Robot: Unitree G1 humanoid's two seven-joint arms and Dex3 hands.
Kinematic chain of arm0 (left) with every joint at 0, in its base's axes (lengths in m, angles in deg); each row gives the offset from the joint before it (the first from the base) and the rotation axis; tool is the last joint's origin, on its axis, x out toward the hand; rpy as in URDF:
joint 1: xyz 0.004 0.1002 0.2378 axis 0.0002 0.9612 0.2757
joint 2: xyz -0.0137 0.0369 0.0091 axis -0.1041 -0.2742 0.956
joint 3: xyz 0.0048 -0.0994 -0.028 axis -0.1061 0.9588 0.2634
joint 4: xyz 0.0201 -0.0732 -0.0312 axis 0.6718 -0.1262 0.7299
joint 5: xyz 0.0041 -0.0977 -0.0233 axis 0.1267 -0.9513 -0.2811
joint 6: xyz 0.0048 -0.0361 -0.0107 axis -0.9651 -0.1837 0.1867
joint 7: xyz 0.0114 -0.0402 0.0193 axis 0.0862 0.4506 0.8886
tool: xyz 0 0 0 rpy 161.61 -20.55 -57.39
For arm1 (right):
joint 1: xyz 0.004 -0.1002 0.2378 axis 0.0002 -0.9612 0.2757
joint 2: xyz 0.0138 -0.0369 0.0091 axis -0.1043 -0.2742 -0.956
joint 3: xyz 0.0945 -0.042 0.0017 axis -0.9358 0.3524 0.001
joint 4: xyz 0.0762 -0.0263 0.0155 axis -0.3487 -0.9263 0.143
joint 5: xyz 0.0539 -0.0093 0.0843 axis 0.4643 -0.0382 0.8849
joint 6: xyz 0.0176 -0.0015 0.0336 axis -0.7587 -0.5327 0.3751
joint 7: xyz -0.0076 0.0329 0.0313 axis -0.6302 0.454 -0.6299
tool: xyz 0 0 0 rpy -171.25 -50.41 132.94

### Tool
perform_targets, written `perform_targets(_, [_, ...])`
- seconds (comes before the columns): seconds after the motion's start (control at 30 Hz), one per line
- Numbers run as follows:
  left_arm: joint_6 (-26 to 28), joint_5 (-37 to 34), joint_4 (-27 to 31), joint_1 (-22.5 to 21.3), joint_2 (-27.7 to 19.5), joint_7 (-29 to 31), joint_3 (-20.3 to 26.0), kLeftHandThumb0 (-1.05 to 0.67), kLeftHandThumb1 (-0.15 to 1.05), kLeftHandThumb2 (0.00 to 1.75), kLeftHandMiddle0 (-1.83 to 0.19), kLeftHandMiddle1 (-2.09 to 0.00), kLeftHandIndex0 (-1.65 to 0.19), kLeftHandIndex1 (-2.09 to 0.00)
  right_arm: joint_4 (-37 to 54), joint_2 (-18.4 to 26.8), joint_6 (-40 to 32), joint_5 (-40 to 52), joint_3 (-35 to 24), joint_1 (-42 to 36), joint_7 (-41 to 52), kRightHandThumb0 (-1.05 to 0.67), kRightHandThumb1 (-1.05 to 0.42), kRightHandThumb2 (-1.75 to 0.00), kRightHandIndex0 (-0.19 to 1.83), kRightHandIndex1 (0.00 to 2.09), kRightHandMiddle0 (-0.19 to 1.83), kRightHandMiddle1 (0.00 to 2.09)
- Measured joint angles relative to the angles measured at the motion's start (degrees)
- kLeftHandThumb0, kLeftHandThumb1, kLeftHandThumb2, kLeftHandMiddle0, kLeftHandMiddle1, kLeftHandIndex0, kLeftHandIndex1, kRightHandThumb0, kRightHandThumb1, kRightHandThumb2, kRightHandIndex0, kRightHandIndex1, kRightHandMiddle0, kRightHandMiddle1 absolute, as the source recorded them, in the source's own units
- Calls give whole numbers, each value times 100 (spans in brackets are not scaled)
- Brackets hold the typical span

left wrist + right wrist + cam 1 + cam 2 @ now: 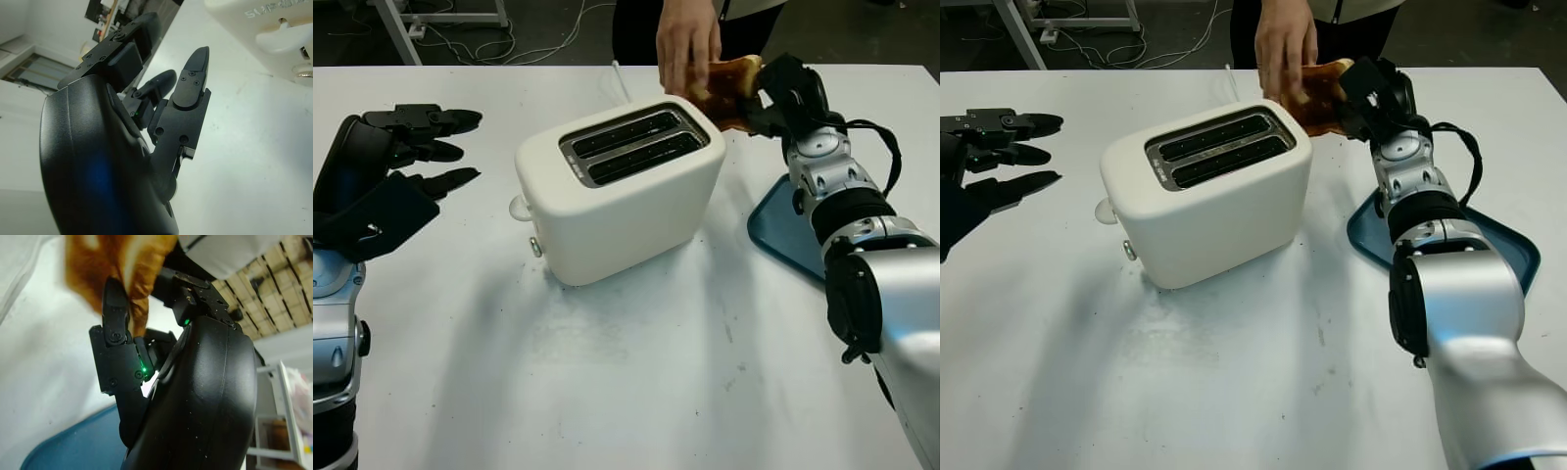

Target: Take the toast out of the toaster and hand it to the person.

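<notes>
A cream two-slot toaster (619,191) stands mid-table with both slots empty. Behind its far right corner my right hand (766,96) is shut on a browned slice of toast (732,86), held above the table. A person's hand (687,44) reaches down from the far side and grips the toast's other end. In the right wrist view the toast (122,269) sits pinched between my fingers (116,308). My left hand (411,147) is open, hovering left of the toaster.
A blue tray (1513,245) lies on the white table under my right forearm. The toaster's lever and knob (286,36) face my left hand. Cables and a metal frame lie on the floor beyond the table's far edge.
</notes>
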Motion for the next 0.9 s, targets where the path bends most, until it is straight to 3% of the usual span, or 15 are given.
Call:
perform_targets(0.37, [28,0,48,58,14,-14,14,-17,87,1,-67,-57,-83,0,618,143,654,240,-219,-546,253,-76,-92,-37,15,1,12,0])
perform_targets(0.57, [23,-42,50,135,84,-29,109,-22,87,1,-67,-58,-82,0,1102,202,1189,570,-464,-1008,492,-74,-92,-30,12,0,11,1])
perform_targets(0.77, [-322,-51,56,435,237,-234,290,-30,89,1,-71,-60,-84,-1,2535,177,1299,904,-660,-2127,662,-85,-92,-37,20,5,18,4])
perform_targets(0.9, [-482,-241,358,822,692,-514,499,-25,91,2,-68,-60,-81,0,3652,46,1231,893,-639,-3193,556,-87,-92,-44,28,10,27,7])
